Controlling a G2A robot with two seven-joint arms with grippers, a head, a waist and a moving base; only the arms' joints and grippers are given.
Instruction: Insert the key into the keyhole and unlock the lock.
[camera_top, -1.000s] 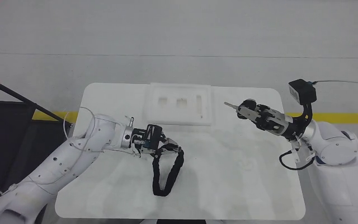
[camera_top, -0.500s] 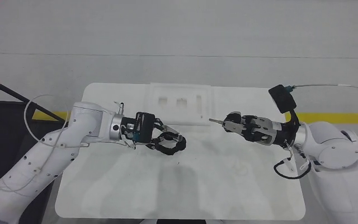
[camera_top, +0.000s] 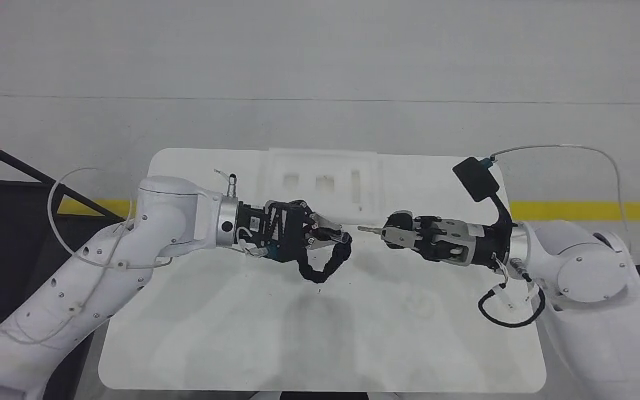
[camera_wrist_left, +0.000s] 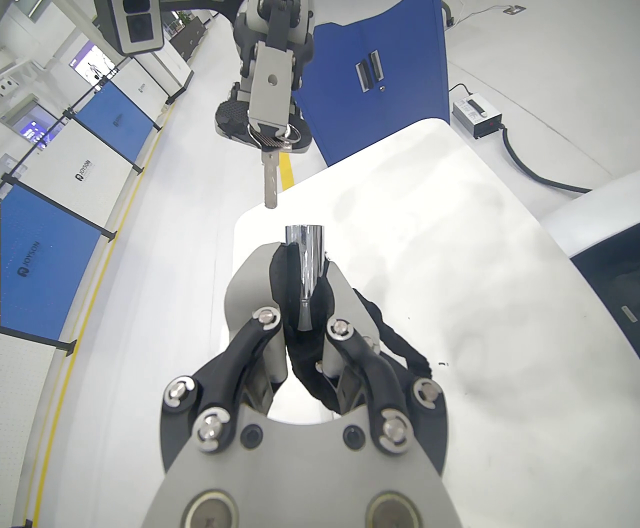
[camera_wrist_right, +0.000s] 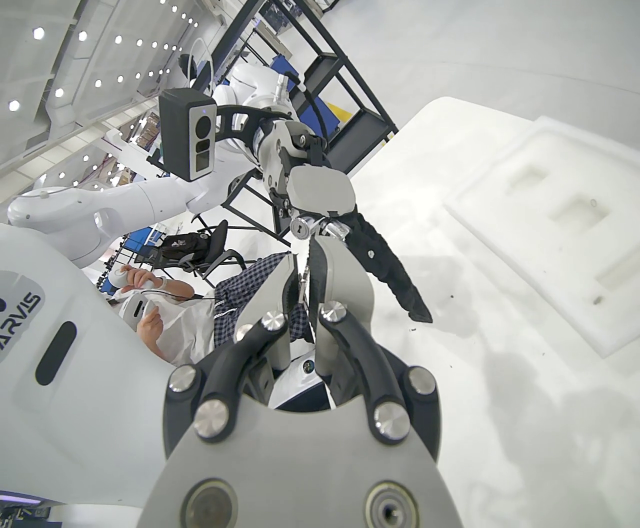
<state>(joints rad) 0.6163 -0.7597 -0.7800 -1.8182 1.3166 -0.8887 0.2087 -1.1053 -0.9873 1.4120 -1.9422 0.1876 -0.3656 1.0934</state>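
My left gripper (camera_top: 316, 234) is shut on the lock (camera_wrist_left: 306, 270), a chrome cylinder with a black cable loop (camera_top: 327, 262) hanging under it above the table's middle. The lock's keyhole face (camera_wrist_right: 300, 228) points toward my right gripper (camera_top: 388, 233). That gripper is shut on the key (camera_wrist_left: 270, 180), whose blade points at the lock. A small gap separates the key tip from the cylinder's end. In the right wrist view the key (camera_wrist_right: 302, 280) sits edge-on between the fingers, with the left gripper (camera_wrist_right: 320, 197) just beyond it.
A white foam tray (camera_top: 322, 185) with three small recesses lies at the back of the white table (camera_top: 420, 330). A black rack stands off the table's left side.
The left arm has raised the lock higher and carried it right, the cable now dangling. The right arm has brought the key left and lower, close to the lock.
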